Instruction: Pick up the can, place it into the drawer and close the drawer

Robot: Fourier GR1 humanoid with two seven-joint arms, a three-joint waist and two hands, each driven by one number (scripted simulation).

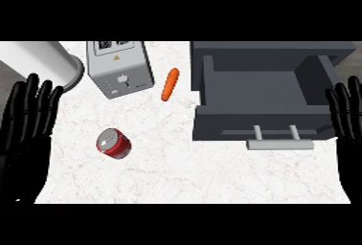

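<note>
While outside the drawer (263, 120), can (114, 142): red with a silver top, on the counter (198, 177) at about 8 o'clock from the counter's middle; silver end turned toward 11 o'clock, red side toward 5 o'clock; upright or tipped, cannot tell; touched by neither hand.
Drawer: dark grey, standing open, at 2 to 3 o'clock from the middle; front wall facing 6 o'clock; well apart from the can, off at its 3 o'clock.
Drawer handle (279, 144): pale grey bar on two short posts, sticking out from the front wall toward 6 o'clock.
Left hand (25, 122): black, at the 9 o'clock edge of the view, fingers straight and spread apart, pointing to 12 o'clock; holding nothing; near the can, at its 9 o'clock, not touching.
Right hand (346, 112): black, at the 3 o'clock edge, partly cut off; fingers straight and apart, pointing to 12 o'clock; holding nothing; just beside the drawer's 3 o'clock wall.
Grey box (120, 69): pale grey appliance with a dark panel on top, at 10 to 11 o'clock from the middle, off at 12 o'clock from the can.
Carrot (170, 84): orange, lying at 11 o'clock from the middle, leaning slightly off the 12-to-6 line; between the grey box and the drawer, touching neither.
White cylinder (42, 60): large, at the far 10 o'clock corner, just beside the grey box.
</note>
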